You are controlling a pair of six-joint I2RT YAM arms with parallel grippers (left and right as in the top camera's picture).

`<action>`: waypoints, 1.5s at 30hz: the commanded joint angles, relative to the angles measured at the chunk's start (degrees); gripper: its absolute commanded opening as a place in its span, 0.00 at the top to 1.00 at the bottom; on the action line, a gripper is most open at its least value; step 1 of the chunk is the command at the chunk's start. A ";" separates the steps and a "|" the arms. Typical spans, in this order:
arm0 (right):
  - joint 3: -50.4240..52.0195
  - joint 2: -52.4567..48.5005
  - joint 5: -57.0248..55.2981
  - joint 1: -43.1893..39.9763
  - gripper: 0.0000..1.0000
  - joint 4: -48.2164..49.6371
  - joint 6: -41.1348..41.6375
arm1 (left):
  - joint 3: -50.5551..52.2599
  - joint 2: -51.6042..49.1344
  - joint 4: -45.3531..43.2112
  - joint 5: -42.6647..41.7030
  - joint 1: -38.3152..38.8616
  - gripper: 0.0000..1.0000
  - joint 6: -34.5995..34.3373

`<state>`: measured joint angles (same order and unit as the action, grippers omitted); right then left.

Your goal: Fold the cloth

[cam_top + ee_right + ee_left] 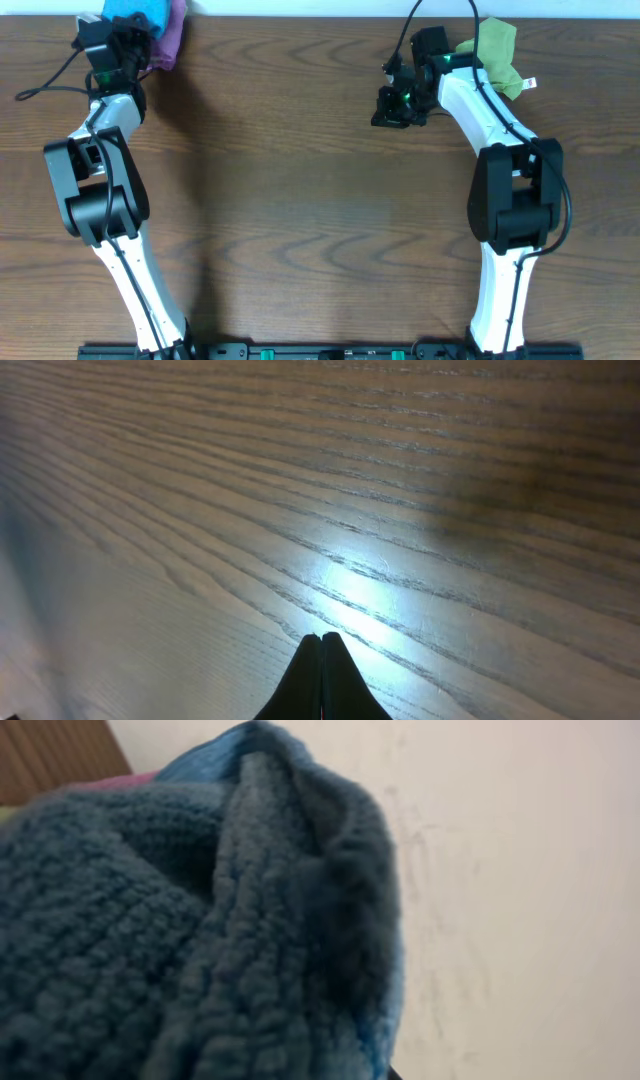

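The sky-blue fuzzy cloth (132,12) lies bunched at the table's far left edge. My left gripper (122,42) is right at it. In the left wrist view the cloth (200,920) fills the left and middle of the frame, crumpled and very close. It hides the fingers, so I cannot tell whether they hold it. My right gripper (392,105) is far from the cloth, at the far middle-right of the table. Its fingers (321,636) are shut together and empty, just above the bare wood.
A purple cloth (172,40) lies bunched right beside the blue one; a pink sliver of it shows in the left wrist view (110,782). A yellow-green cloth with a white tag (495,50) lies behind the right arm. A pale wall (500,870) stands just past the far edge.
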<state>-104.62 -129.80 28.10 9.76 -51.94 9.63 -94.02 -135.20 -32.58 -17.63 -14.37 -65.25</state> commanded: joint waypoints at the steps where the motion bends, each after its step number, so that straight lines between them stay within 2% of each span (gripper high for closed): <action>1: -0.76 1.77 0.92 0.42 0.99 -0.44 1.09 | 0.24 -0.52 -0.46 -0.83 0.00 0.94 4.17; 3: -0.76 1.77 0.92 0.39 0.99 -0.57 1.29 | 0.26 -0.52 -0.50 -1.36 -0.20 0.91 4.52; 5: -0.79 1.77 0.98 0.42 0.99 -0.59 1.70 | 0.24 -0.52 -0.66 -2.54 -0.46 0.51 4.50; 8: -0.79 1.77 1.84 0.39 0.99 -0.57 1.75 | 0.22 -0.52 -1.84 -5.25 -0.96 0.05 4.66; 20: -0.79 1.77 3.65 0.48 0.99 -0.57 2.56 | -0.98 0.33 -1.49 -18.25 -3.41 0.04 1.73; 24: -0.81 1.88 3.89 0.83 0.99 -0.59 2.56 | -0.98 0.92 2.97 -20.50 -3.85 0.04 1.49; 28: -0.81 2.05 3.87 1.55 0.99 -0.55 2.54 | -0.98 2.93 7.06 -22.51 -4.37 0.04 5.11; 35: -0.81 2.08 3.89 2.34 0.99 -0.55 2.54 | -0.98 9.38 16.09 -20.76 -5.03 0.04 14.53; 45: -0.83 2.12 4.50 3.72 0.99 -0.35 2.54 | -0.98 12.15 22.53 -24.63 -5.64 0.04 16.13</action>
<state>-104.62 -129.78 31.22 12.56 -52.45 11.55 -94.13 -124.05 -10.79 -40.38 -19.73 -51.07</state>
